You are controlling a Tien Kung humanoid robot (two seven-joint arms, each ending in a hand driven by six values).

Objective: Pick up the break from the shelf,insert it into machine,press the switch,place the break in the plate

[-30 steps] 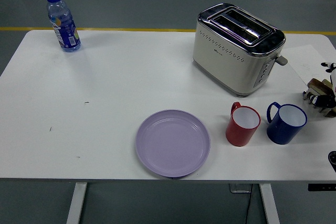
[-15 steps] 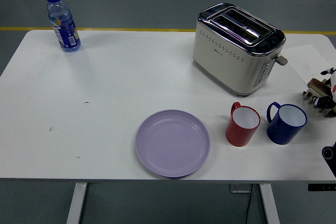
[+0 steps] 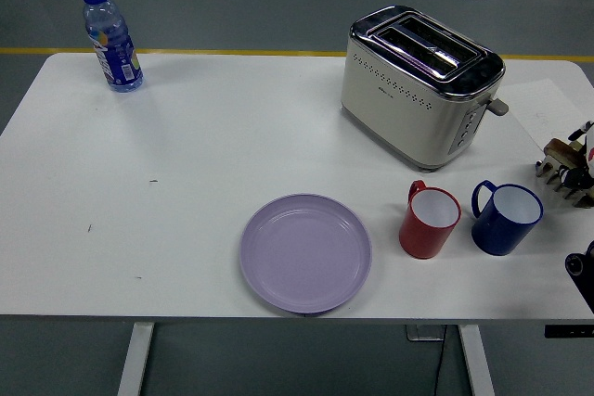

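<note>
Spanning nearly the whole picture, the white table [image 3: 186, 183] carries everything else. Next in size, the cream and chrome toaster [image 3: 419, 85] stands at about 1 o'clock from the table's middle, both slots on top empty, its lever at the right end; a small dark mark on its side is too tiny to read. Near the front edge at 6 o'clock lies the lilac plate [image 3: 306, 252], bare. Just right of it stand the red mug [image 3: 429, 221] and the blue mug [image 3: 504, 217], close together but apart, handles turned left. Far off at 10 o'clock the water bottle [image 3: 111, 38] stands upright, blue cap on, its blue label unreadable. At the right edge, 3 o'clock, sits a wooden rack [image 3: 561, 169], partly cut off; whether bread rests in it cannot be told. Below it, at 4 o'clock, a black piece of the right arm [image 3: 583, 271] peeks in; its fingers are partly in sight at the rack.
</note>
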